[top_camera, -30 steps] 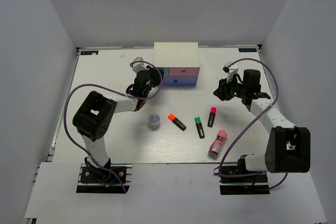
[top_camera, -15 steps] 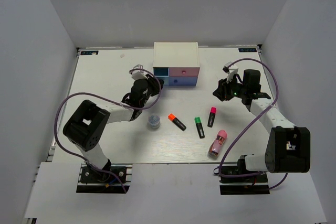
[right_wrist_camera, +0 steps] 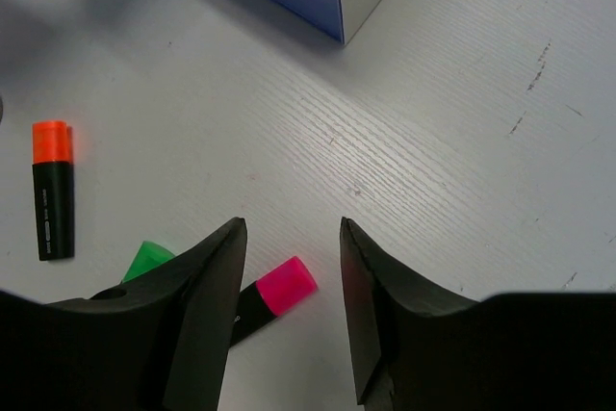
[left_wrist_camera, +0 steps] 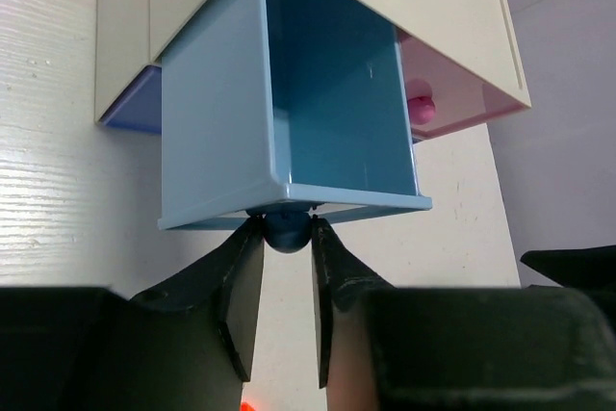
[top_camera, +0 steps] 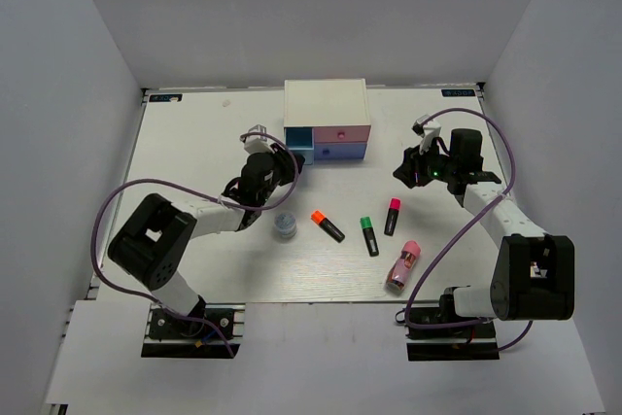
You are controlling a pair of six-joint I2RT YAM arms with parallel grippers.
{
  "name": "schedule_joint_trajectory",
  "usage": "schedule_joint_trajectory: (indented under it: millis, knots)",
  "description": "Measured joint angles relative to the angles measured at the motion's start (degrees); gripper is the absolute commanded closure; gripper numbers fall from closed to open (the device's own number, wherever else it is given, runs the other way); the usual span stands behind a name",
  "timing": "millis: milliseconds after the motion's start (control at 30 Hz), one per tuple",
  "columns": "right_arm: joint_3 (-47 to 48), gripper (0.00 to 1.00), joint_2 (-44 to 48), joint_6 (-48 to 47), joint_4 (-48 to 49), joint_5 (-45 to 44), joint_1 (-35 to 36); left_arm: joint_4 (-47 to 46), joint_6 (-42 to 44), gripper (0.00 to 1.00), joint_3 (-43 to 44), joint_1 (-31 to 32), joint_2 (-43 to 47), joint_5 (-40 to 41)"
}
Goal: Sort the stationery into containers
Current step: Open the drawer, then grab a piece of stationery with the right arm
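The box-shaped plastic drawer chest point(top_camera: 326, 102) is white; its small left drawer point(left_wrist_camera: 289, 93) is light blue, with a darker blue round knob point(left_wrist_camera: 287, 233); the small right drawer front point(top_camera: 341, 132) is pink; the wide lower drawer front point(top_camera: 335, 152) is periwinkle; three short highlighters are black, one orange-capped highlighter point(top_camera: 327, 225), one green-capped highlighter point(top_camera: 368, 235), one pink-red-capped highlighter point(top_camera: 392, 216); the fat cylindrical tube point(top_camera: 402, 265) is pink; the small round pot point(top_camera: 285, 224) is blue-grey; the desk point(right_wrist_camera: 462, 141) is white with fine wood grain; the left fingers point(left_wrist_camera: 241, 286) and right fingers point(right_wrist_camera: 207, 295) are black; the cables point(top_camera: 126, 191) are purple.
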State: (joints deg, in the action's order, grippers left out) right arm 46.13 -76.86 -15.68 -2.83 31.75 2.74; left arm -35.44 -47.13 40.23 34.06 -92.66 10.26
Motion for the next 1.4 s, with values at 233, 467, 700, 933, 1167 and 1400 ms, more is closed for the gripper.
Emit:
schedule_joint_trajectory:
  millis: [233, 467, 700, 933, 1167, 1400]
  knots:
    - [0.00, 0.42, 0.00, -2.67, -0.68, 1.88, 0.02, 4.48, 0.61, 0.18, -1.03, 0.66, 2.49, -1.27]
    - [0.00, 0.39, 0.00, -12.33, -6.14, 9.31, 0.72, 9.77, 2.75, 0.16, -3.28, 0.83, 11.21, -1.36]
    - [0.00, 0.47, 0.66, -22.75, -12.72, 15.08, 8.20, 19.93, 5.99, 0.18, -4.94, 0.83, 25.70, -2.12]
    - [1.22, 0.53, -3.48, -17.66, -10.25, 6.14, 23.98, 34.07, 3.54, 0.15, -10.73, 0.83, 41.57, 0.92]
    - [7.69, 0.45, -13.97, -6.56, -8.52, -8.00, 34.80, 44.44, 0.59, 0.15, -13.20, 0.83, 51.36, 4.63]
    - [8.41, 0.37, -18.21, 0.46, -6.25, -19.30, 41.72, 49.59, -1.20, 0.14, -14.05, 0.83, 53.66, 6.10]
